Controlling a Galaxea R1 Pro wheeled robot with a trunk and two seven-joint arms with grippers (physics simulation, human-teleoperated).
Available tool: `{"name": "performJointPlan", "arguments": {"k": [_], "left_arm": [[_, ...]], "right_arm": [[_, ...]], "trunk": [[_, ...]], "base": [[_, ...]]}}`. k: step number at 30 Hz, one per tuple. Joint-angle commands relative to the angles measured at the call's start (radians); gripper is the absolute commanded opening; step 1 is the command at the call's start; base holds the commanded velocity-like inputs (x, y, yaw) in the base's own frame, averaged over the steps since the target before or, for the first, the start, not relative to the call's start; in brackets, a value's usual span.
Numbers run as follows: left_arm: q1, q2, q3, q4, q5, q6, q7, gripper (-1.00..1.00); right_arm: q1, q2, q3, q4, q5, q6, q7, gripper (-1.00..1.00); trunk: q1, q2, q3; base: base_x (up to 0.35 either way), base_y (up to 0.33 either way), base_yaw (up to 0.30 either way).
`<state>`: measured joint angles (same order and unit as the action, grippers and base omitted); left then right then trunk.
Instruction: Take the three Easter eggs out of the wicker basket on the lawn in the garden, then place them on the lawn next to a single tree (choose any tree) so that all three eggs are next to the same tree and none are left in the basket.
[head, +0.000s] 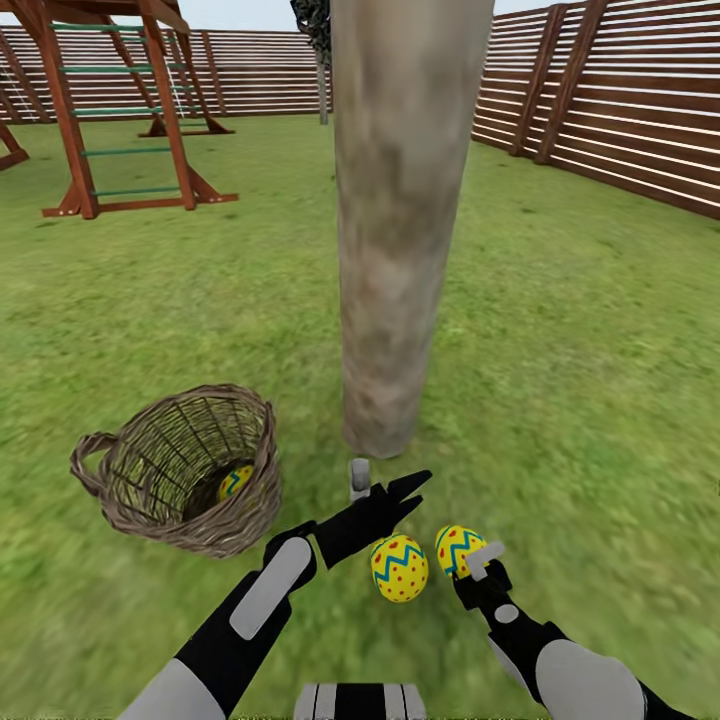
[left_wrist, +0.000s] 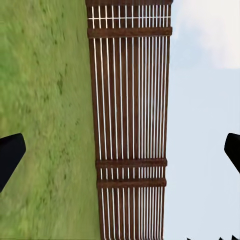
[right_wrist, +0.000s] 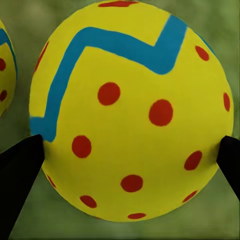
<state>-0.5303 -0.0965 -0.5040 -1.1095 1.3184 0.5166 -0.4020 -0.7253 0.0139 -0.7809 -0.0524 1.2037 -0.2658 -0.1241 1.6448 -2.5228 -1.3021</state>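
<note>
Jaws of the right gripper (head: 470, 562) sit on either side of an egg (right_wrist: 131, 110), their dark tips touching its flanks, so it is gripped low over the lawn (head: 580, 380) near the tree trunk (head: 398, 220). Just beside it lies a second egg (head: 399, 568) on the grass. Jaws of the left gripper (head: 392, 486) are spread apart and hold nothing. A third egg (head: 235, 481) rests inside the wicker basket (head: 150, 470).
</note>
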Motion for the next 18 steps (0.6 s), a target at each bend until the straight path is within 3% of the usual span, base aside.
{"name": "performJointPlan", "arguments": {"k": [1, 2, 4, 7, 11, 18], "left_arm": [[0.000, 0.000, -0.006, 0.000, 0.008, 0.007, 0.000, 1.00], [0.000, -0.002, -0.010, 0.000, 0.008, 0.007, 0.000, 1.00], [0.000, -0.006, -0.017, 0.000, 0.008, 0.007, 0.001, 1.00], [0.000, -0.008, -0.046, -0.001, 0.008, 0.005, 0.000, 1.00], [0.000, -0.008, -0.051, 0.001, 0.009, -0.051, 0.001, 1.00], [0.000, -0.008, -0.052, 0.001, 0.009, -0.061, 0.002, 1.00]], "right_arm": [[-0.002, 0.000, -0.007, -0.002, 0.010, 0.005, -0.006, -1.00], [-0.004, 0.011, -0.008, 0.001, 0.011, 0.044, -0.045, -1.00], [-0.009, 0.015, -0.008, 0.003, 0.011, 0.052, -0.076, -1.00], [-0.020, 0.011, -0.008, 0.003, 0.009, 0.079, -0.084, -1.00], [-0.022, 0.022, -0.007, 0.006, 0.012, 0.102, -0.085, -1.00], [-0.022, 0.030, -0.006, 0.006, 0.014, 0.099, -0.084, -1.00]], "trunk": [[0.000, -0.001, -0.005], [0.001, -0.001, -0.009], [0.001, -0.001, -0.012], [0.001, -0.001, -0.012], [0.001, -0.001, -0.012], [0.001, -0.001, -0.012]], "base": [[0.000, 0.000, 0.000], [0.000, 0.000, 0.000], [0.000, 0.000, 0.000], [0.000, 0.000, 0.000], [0.032, 0.000, 0.000], [0.079, 0.000, 0.000]]}}
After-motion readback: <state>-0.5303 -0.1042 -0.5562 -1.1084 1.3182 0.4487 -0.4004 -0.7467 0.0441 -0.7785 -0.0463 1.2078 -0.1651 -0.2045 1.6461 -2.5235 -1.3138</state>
